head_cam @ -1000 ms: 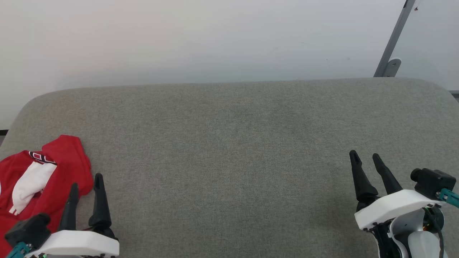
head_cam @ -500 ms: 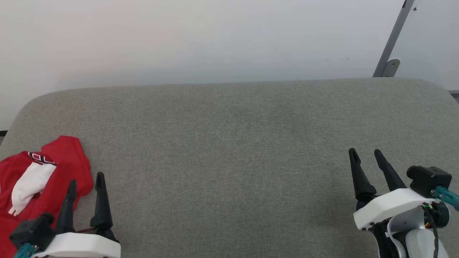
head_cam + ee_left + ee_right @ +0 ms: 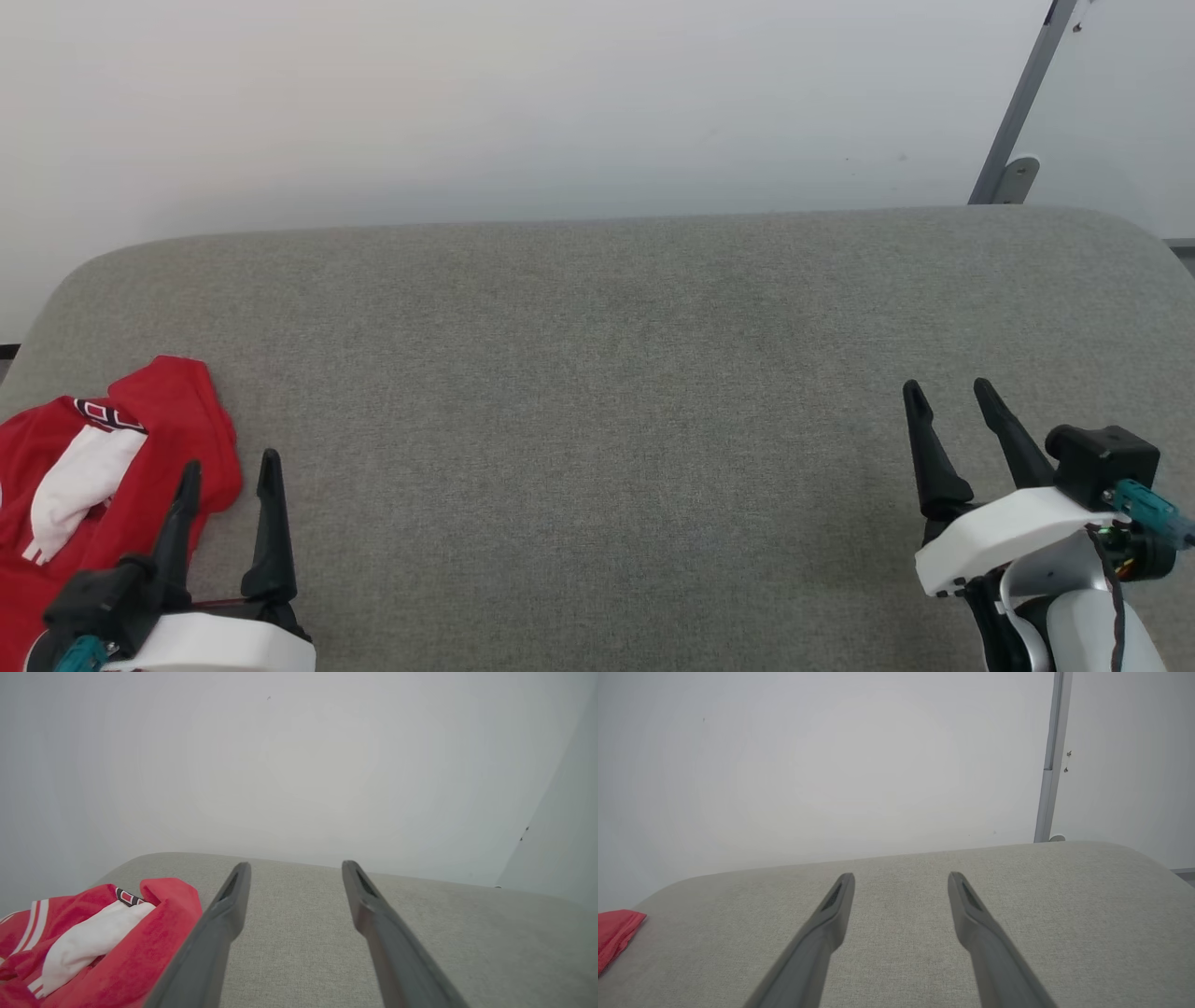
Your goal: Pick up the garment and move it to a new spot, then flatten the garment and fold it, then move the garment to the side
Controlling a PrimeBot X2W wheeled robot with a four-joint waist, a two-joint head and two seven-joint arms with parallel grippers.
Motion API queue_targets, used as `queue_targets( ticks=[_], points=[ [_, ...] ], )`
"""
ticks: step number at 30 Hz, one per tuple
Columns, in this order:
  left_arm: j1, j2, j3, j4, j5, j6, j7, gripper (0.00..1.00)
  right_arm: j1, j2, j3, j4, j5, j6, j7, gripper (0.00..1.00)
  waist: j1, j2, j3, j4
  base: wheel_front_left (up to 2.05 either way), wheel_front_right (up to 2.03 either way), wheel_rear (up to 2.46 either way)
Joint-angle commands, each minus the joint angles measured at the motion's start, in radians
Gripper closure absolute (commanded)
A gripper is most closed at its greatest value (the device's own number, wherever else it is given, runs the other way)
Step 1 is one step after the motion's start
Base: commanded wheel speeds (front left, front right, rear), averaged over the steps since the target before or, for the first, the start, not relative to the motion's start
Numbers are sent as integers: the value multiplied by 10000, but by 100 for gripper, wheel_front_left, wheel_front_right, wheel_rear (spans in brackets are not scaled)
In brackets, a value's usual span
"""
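While the garment point(image 3: 177, 420) is lying in a crumpled heap at the near left corner of the grey counter point(image 3: 597, 373), a white sleeve showing among the red folds, the left fingers point(image 3: 272, 532) are hovering spread apart at its right edge, holding nothing. From the head camera one fingertip is overlapping the red cloth. From the left wrist the heap is sitting off to the left of both fingers, so whether anything is touching I cannot tell. The right fingers point(image 3: 929, 448) are also standing apart and empty, well away over the counter's right side.

The pick-up is, by my reading, only just being lined up. Doing it well is probably meaning swinging the left arm further left, so the fingers are straddling a thick fold instead of skimming the hem. The tips should be coming down steeply enough to be catching the shirt and not the counter's own fabric. Lifting clear before carrying toward the open middle is looking wiser than dragging.
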Motion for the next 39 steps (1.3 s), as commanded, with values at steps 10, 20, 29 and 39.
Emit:
queue_targets(
  ticks=[10,20,29,39],
  points=[
    [149,75,16,60,732,-134,-235,0,-108,-63,57,-105,-898,10,-227,0,0,0,-58,-26,0,0,0],
    [120,59,78,171,887,-229,-287,0,-100,-59,-6,-73,-1153,10,-314,0,0,0,-90,-22,0,0,0],
    [37,28,91,314,681,-323,-287,0,-91,-72,133,-112,-1136,10,-349,0,0,0,-132,79,0,0,0],
    [-44,173,382,507,341,-174,-160,0,-141,-230,688,-66,-881,10,-241,0,0,0,-321,1015,0,0,0]
  ],
)
